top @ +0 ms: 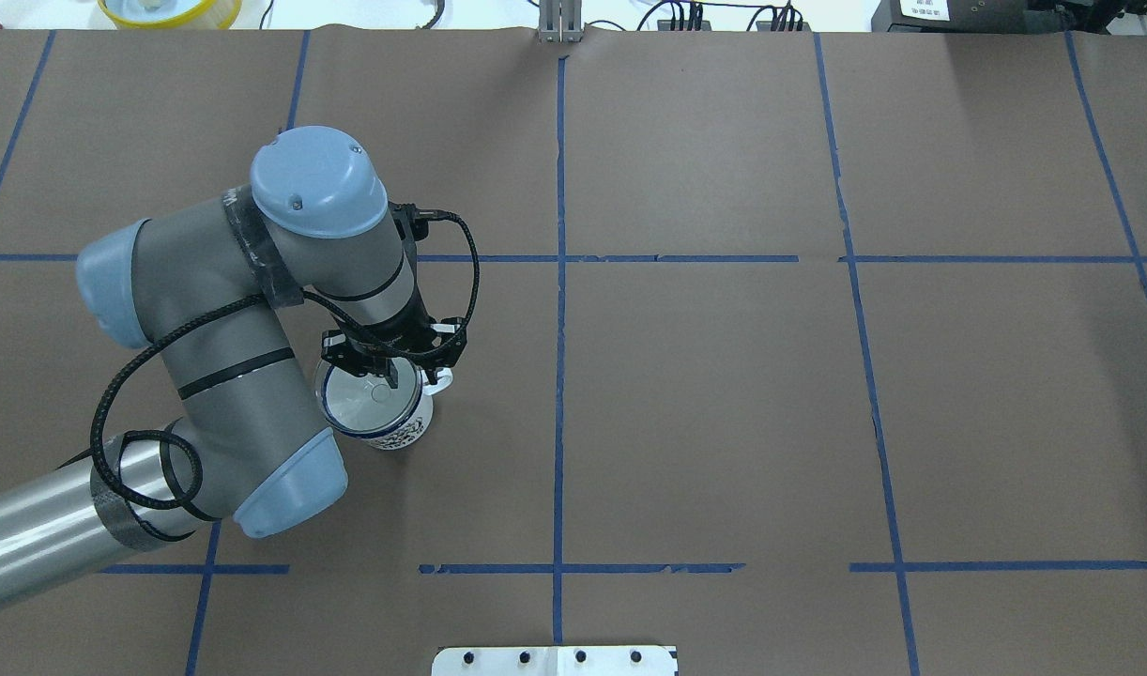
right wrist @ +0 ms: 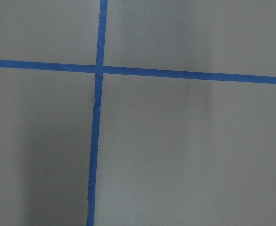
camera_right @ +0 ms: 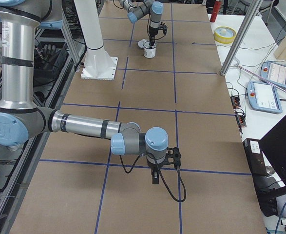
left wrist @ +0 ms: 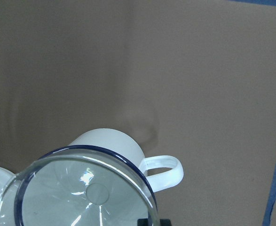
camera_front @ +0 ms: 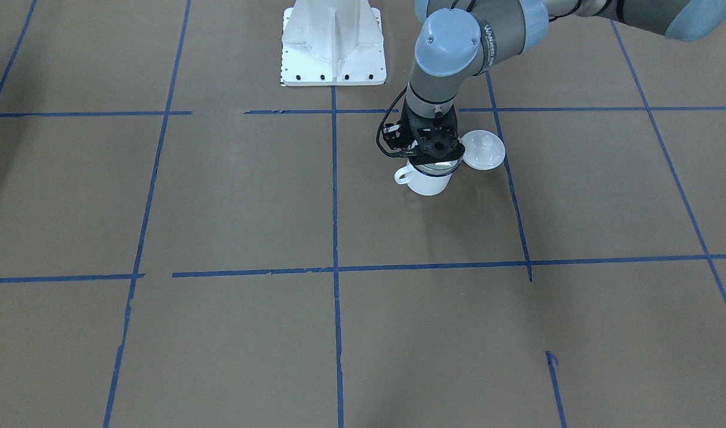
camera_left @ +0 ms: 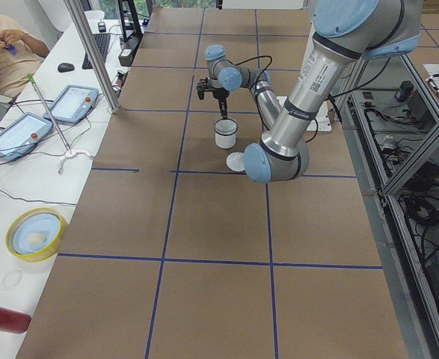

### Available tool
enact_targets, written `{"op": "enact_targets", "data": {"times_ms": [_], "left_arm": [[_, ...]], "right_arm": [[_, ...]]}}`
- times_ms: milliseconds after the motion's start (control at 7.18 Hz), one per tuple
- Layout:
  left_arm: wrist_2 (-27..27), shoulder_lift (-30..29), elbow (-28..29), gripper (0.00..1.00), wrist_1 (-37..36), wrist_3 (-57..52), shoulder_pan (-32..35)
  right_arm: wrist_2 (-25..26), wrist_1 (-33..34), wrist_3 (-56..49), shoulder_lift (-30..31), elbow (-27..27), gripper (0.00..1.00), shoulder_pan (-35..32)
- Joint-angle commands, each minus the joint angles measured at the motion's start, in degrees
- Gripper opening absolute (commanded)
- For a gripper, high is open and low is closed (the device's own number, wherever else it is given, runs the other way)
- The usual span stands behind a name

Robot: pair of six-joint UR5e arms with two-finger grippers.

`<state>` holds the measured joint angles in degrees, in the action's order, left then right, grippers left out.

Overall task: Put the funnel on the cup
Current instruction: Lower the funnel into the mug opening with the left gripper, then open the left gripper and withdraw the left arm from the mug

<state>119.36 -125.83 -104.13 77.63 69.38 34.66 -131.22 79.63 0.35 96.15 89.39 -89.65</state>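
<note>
The cup (top: 397, 432) is a white enamel mug with a dark blue rim, its loop handle (left wrist: 163, 170) pointing right in the left wrist view. It stands on the brown table and also shows in the front view (camera_front: 427, 183). The clear funnel (left wrist: 81, 188) sits in the cup's mouth, its wide rim over the blue rim. My left gripper (top: 390, 374) points straight down over the cup, its fingertips (left wrist: 152, 222) opening at the funnel's rim. My right gripper (camera_right: 155, 178) hangs far off over bare table; I cannot tell its state.
A round white knobbed lid (camera_front: 483, 150) lies flat right beside the cup. The white robot base (camera_front: 333, 53) stands behind it. Blue tape lines (right wrist: 99, 117) cross the brown table. A yellow bowl (camera_left: 32, 233) and tablets sit on the side bench.
</note>
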Motion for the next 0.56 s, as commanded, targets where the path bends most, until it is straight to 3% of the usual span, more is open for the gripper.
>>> {"op": "enact_targets", "data": {"times_ms": [0,139,418], "left_arm": [[-0.4,3.3,-5.6,1.0,0.0,-0.4,1.8],[-0.4,7.2,-10.3,1.0,1.7,-2.9,4.4],[0.5,18.2,-15.8,1.0,3.4,-24.4,16.9]], "right_arm": [[0.0,0.0,0.0,0.0,0.0,1.0,0.0],[0.0,0.0,0.0,0.0,0.0,1.0,0.0],[0.0,0.0,0.0,0.0,0.0,1.0,0.0]]}}
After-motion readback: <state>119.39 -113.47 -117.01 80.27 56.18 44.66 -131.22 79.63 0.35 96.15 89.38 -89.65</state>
